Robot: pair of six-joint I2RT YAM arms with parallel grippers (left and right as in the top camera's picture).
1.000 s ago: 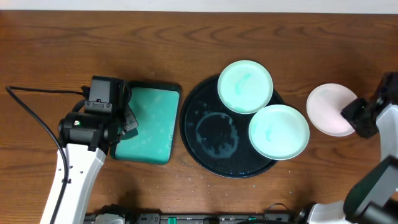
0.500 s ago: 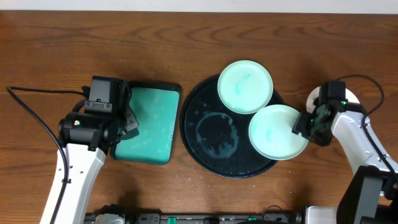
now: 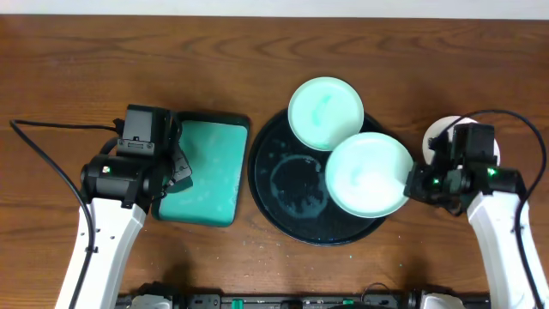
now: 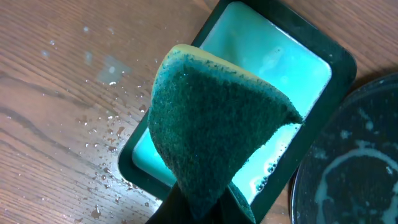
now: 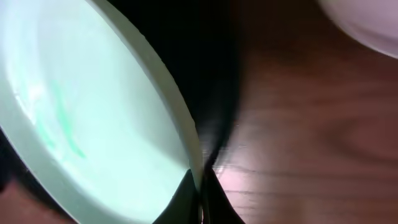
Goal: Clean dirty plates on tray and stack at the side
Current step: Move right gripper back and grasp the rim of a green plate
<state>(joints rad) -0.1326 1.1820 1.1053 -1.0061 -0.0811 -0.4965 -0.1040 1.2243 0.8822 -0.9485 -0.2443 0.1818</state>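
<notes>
While the white plate (image 3: 439, 130) sits alone on the table (image 3: 69, 69) at the right, seemingly finished, two mint ones wait. The right gripper (image 3: 415, 182) pinches the near mint plate (image 3: 367, 174) by its rim over the tray's (image 3: 292, 221) right side, and teal smears show on it. Its edge meets or overlaps the far mint plate (image 3: 325, 113), so it's tight there. The left gripper (image 4: 200, 210) is clamped on the sponge (image 4: 211, 118) above the soapy basin (image 3: 214, 163). Bare wood nearer me gives swinging room.

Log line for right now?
left end effector: sponge over basin | right end effector: gripping nearer mint plate rim | white plate: beside tray
</notes>
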